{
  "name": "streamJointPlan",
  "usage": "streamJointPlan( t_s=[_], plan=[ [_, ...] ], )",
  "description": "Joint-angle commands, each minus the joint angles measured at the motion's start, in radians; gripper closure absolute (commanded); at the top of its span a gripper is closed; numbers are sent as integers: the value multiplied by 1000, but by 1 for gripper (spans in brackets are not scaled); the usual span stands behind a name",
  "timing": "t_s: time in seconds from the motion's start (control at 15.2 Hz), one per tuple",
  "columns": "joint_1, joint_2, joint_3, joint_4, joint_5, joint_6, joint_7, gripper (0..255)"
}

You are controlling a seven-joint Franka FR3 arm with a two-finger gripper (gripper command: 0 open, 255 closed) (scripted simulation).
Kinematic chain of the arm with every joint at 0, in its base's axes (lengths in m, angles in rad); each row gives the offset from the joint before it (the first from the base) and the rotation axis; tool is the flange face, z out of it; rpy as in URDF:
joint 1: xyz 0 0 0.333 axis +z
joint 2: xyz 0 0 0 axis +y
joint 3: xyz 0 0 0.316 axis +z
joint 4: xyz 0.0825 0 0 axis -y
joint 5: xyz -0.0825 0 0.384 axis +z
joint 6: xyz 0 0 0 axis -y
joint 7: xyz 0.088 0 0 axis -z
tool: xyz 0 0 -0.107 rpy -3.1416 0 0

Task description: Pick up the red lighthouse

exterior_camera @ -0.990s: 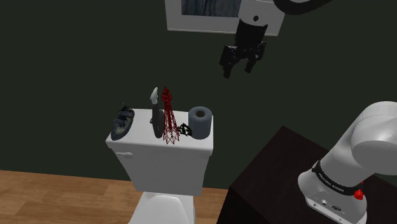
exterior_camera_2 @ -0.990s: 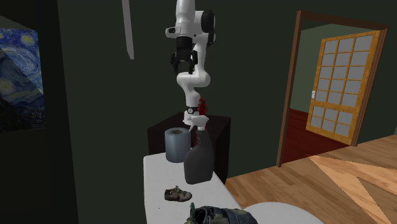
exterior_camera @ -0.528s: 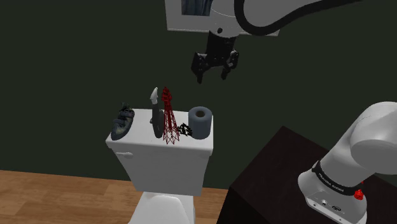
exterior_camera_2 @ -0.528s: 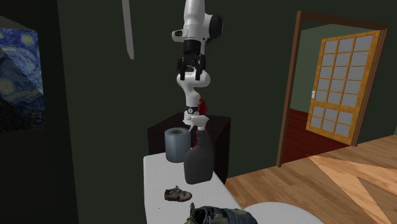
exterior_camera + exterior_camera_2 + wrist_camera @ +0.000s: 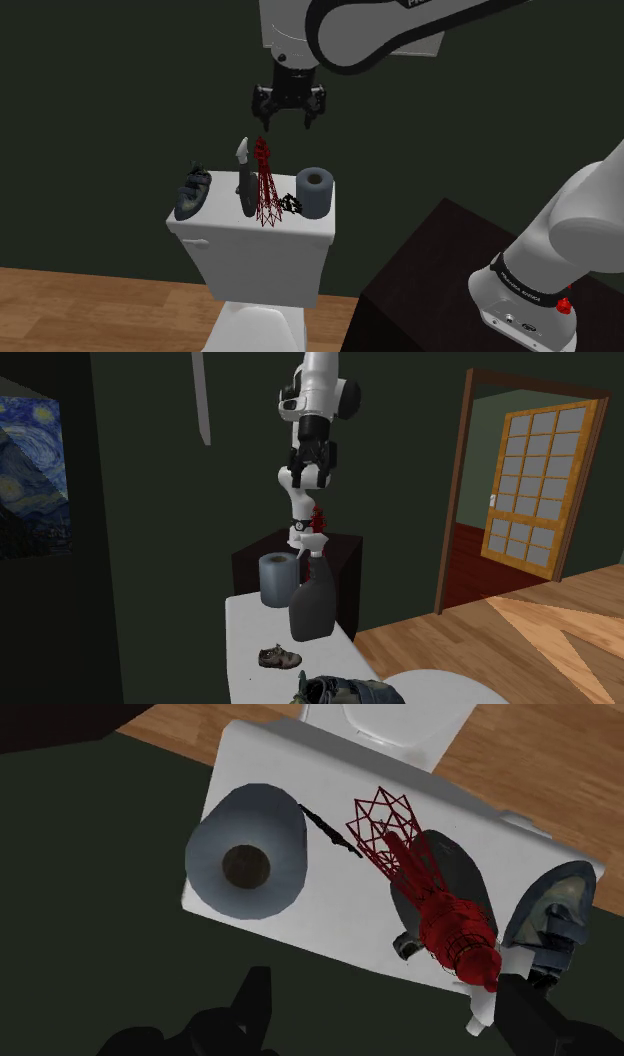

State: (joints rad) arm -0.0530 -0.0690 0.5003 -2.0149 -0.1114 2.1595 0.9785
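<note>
The red lattice lighthouse [image 5: 264,186] stands upright on the white toilet tank lid [image 5: 226,231], between a dark spray bottle [image 5: 243,182] and a grey paper roll [image 5: 316,192]. My gripper [image 5: 287,119] hangs open in the air a little above the lighthouse's top, pointing down and touching nothing. In the wrist view the lighthouse [image 5: 430,900] is seen from above, just ahead of the open gripper [image 5: 390,1026] and nearer one of its black fingers [image 5: 528,1012]. In the second exterior view the gripper [image 5: 313,478] is high above the tank lid [image 5: 245,642].
A dark shoe [image 5: 193,192] lies at the lid's end toward the shoulder view's left. A small black object [image 5: 290,204] sits between lighthouse and roll. The dark wall rises behind the tank. A dark cabinet [image 5: 420,280] stands beside the toilet. A framed picture [image 5: 290,25] hangs above.
The gripper has swept toward the shoulder view's left and come lower, from beside the picture frame to just above the lighthouse. It stayed open. The things on the lid have not moved.
</note>
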Motion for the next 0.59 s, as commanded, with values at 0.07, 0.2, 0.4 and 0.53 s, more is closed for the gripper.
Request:
streamJointPlan(
  t_s=[0.07, 0.2, 0.4, 0.53],
  plan=[
    [14, 132, 28, 112, -107, 13, 135, 0],
    [34, 209, 30, 187, -169, 8, 204, 0],
    [38, 220, 25, 159, -181, 44, 217, 0],
    [39, 228, 23, 142, -191, 67, 226, 0]
  ],
)
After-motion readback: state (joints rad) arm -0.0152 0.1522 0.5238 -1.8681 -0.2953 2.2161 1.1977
